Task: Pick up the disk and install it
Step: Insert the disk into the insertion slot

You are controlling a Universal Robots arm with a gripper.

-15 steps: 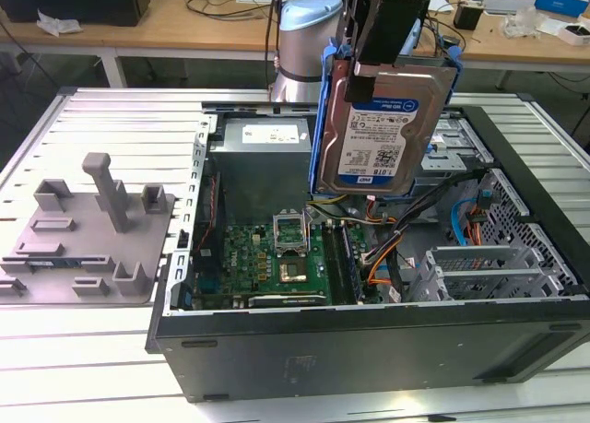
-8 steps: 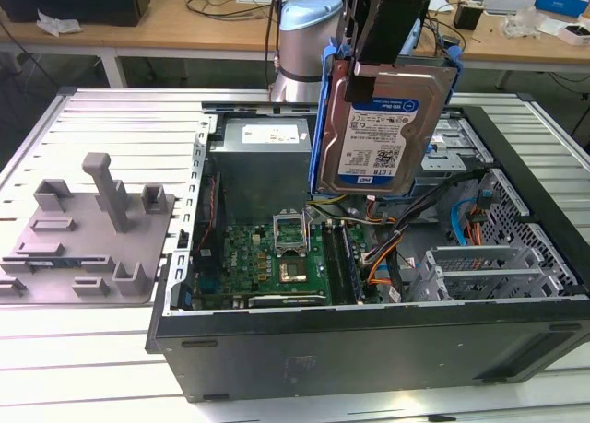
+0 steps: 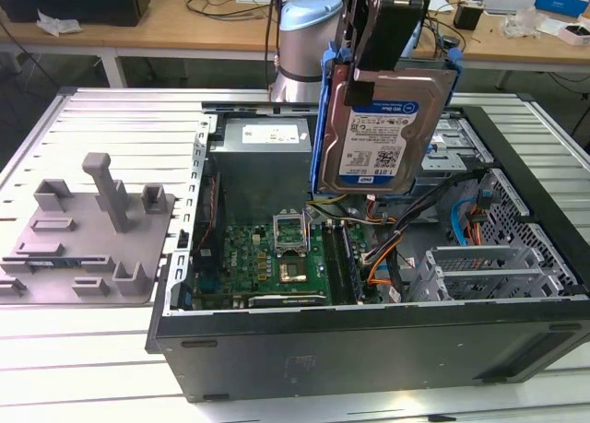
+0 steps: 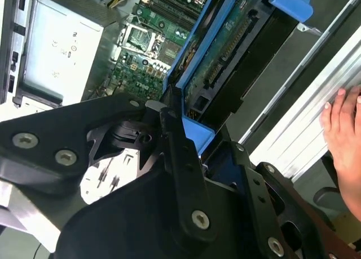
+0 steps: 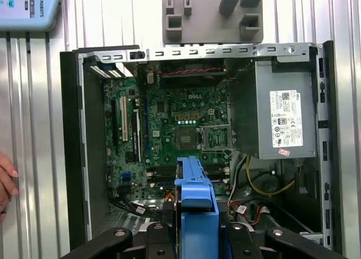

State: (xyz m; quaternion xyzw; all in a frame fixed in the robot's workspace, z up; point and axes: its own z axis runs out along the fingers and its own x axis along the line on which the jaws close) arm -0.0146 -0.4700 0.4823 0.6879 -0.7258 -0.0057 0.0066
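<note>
An open computer case [image 3: 369,354] lies on a ribbed metal table [image 3: 111,119], with wooden benches [image 3: 184,22] behind. My gripper [image 3: 378,64] clamps the disk [image 3: 392,133] above it, and the disk covers part of the inside.

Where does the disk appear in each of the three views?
Exterior view: the disk upright above the open computer case, label showing.
Second wrist view: the disk seen slantwise, circuit-board side showing.
First wrist view: the disk edge-on, close to the camera.
Shared landmark: the grey power supply.
</note>
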